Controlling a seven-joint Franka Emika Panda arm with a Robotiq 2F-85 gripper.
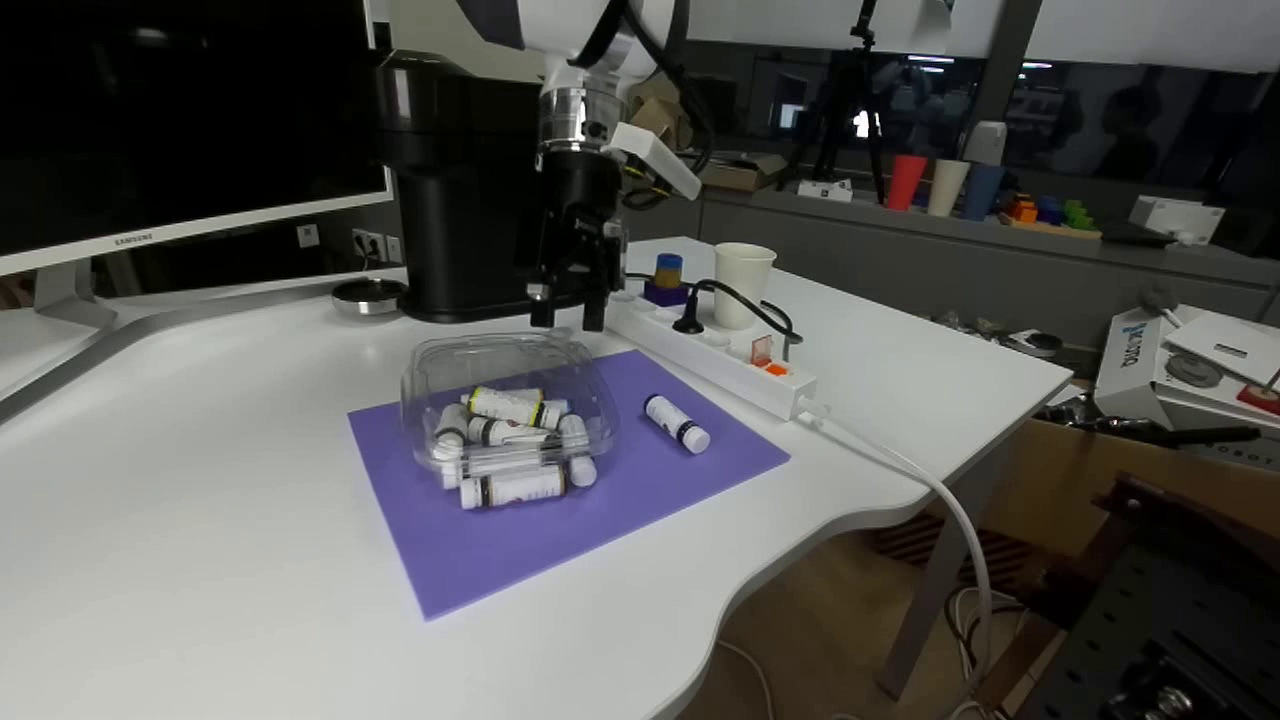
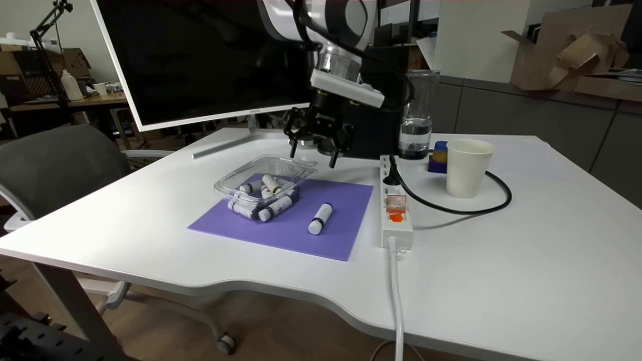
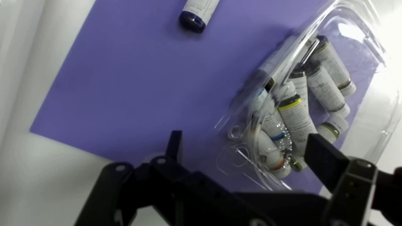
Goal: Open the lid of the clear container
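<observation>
The clear container (image 1: pixel 607 430) sits on the purple mat (image 1: pixel 660 490) with several white tubes (image 1: pixel 515 487) showing through it. The transparent lid (image 2: pixel 251 173) lies over its top; the seam between them is hard to make out. A clear corner tab (image 3: pixel 232 157) sticks out from the rim in the wrist view. My gripper (image 3: pixel 243 138) is open and empty, with that tab and corner between its fingers in this view. In both exterior views the gripper (image 1: pixel 568 314) (image 2: pixel 313 156) points down just above and behind that corner, with no contact visible.
A loose white tube (image 1: pixel 677 424) lies on the mat beside the container. A white power strip (image 2: pixel 396 228) with a black plug and cable runs alongside the mat, with a white cup (image 2: pixel 467 168) by it. A tall black machine (image 1: pixel 440 220) and a monitor (image 1: pixel 180 120) stand behind.
</observation>
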